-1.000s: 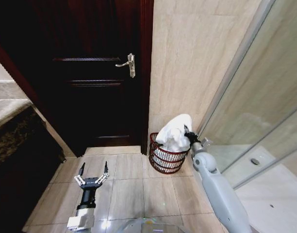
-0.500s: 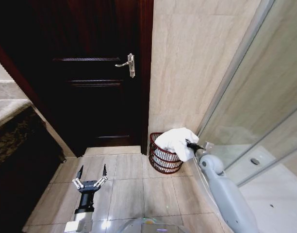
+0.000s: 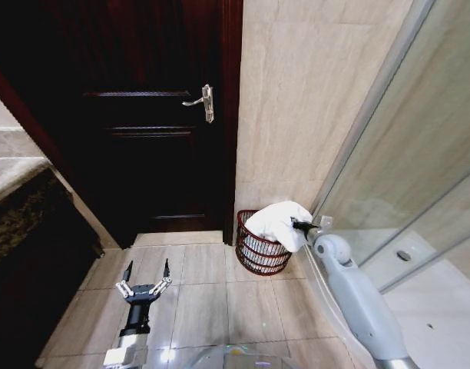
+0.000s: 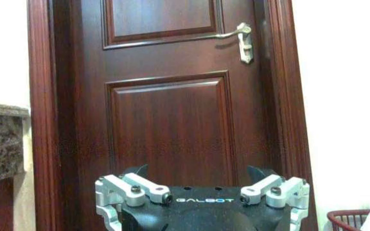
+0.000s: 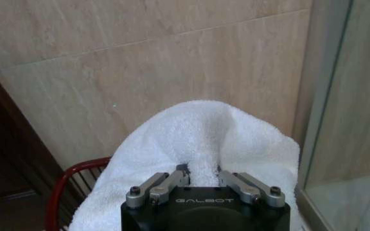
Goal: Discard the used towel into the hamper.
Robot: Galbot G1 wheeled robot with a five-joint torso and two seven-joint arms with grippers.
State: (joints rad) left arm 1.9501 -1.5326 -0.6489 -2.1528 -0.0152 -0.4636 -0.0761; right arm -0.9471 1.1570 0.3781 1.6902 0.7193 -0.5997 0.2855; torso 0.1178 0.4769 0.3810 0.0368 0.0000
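Dim doorway, bright tiled walls, wide-angle bending at edges

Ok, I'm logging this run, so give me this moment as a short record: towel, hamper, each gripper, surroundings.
towel: white towel draped over the hamper's rim, bulk on its right side
hamper: reddish-brown ribbed hamper on the tiled floor, against the beige wall, right of the dark door
right gripper: right gripper at the towel, shut on a fold of it
left gripper: left gripper open, well above the floor before the door, away from the hamper
right side: glass shower panel
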